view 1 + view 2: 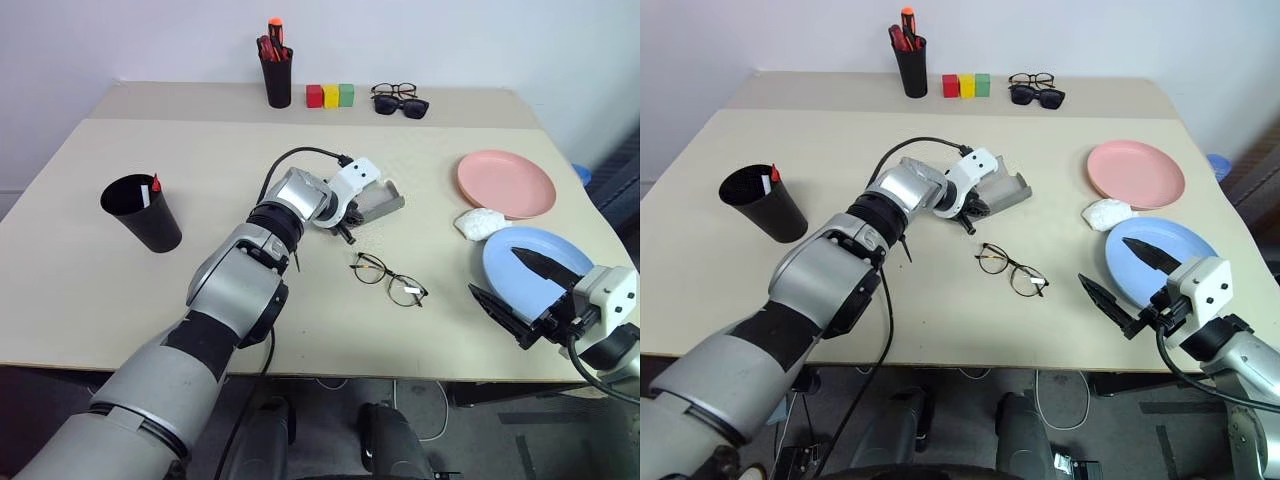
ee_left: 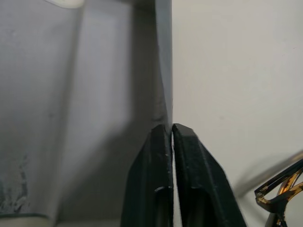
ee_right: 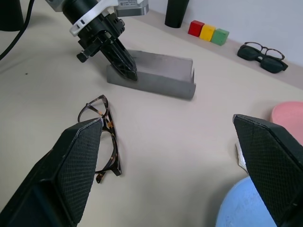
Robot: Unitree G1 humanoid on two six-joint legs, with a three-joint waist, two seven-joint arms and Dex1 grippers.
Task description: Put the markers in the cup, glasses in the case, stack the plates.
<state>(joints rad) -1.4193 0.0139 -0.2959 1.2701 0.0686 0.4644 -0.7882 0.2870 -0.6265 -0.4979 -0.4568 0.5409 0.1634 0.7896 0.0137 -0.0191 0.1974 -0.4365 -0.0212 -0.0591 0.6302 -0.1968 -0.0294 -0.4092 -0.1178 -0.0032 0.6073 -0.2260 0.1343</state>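
A black cup (image 1: 141, 212) stands near the left edge of the beige surface (image 1: 200, 160) with a white marker (image 1: 145, 198) and a red marker (image 1: 156, 184) leaning inside against its rim. At the back, a taller black holder (image 1: 277, 78) carries a bunch of red and orange-capped pens (image 1: 272, 42). Mid-surface, the grey case (image 3: 156, 74) lies open, nothing seen inside it. The left claw (image 3: 124, 64), its fingers pressed together, is clamped on the case's thin near wall, one finger inside and one outside. The glasses (image 1: 389, 279), thin-rimmed with clear lenses, lie folded on the surface just in front of the case, apart from it.

To the right, the pink plate (image 1: 506, 182) and the blue plate (image 1: 528, 262) lie side by side, unstacked, with a crumpled white wad (image 1: 480, 222) between them, touching the blue plate's rim. The right claw (image 1: 525, 290) hovers with fingers wide apart and empty, one finger over the blue plate, the other nearer the surface's front edge.

Along the raised back strip sit red, yellow and green blocks (image 1: 330, 95) in a row, and beside them two more pairs of spectacles (image 1: 399, 100), one with dark lenses. A plain pale wall (image 1: 450, 40) rises behind the surface.
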